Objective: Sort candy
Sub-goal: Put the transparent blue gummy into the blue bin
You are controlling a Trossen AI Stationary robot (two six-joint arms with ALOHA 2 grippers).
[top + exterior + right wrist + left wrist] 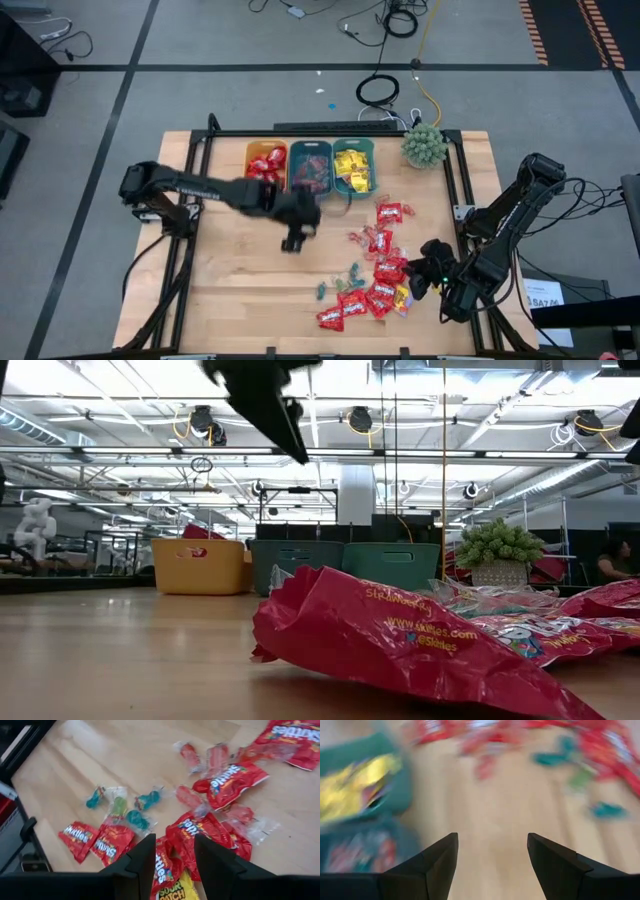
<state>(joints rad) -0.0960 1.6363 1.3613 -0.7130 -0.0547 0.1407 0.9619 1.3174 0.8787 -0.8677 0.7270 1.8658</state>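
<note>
- Three bins sat in a row at the far side of the table (230, 290), and all of them already had stock: red packets in the orange bin (266, 163), a dark mixed lot in the middle bin (310, 166), yellow packets in the right-hand teal bin (353, 166).
- So a good share was done, by my reading, but plenty was left.
- The unsorted candy (378, 280) lay in a loose spread at the near right of the table, well apart from the bins: red packets running from mid-table down to the near edge, and a few small blue and green wrapped pieces (345, 282) just left of the heap.
- A yellow packet (175, 891) peeked out from under the red ones, right by the right arm's fingers.
- The left gripper (292, 238) was over bare wood just near of the bins, fingers apart and nothing between them – empty, between the bins and the pile.
- The right gripper (172, 852) hovered over the near right end of the pile, fingers parted, nothing clamped yet.
- The green plant (424, 146) stood right of the bins, out of play.
- My call: somewhere past the start, with the bulk of the red packets and some of the tiny pieces yet to go.
</note>
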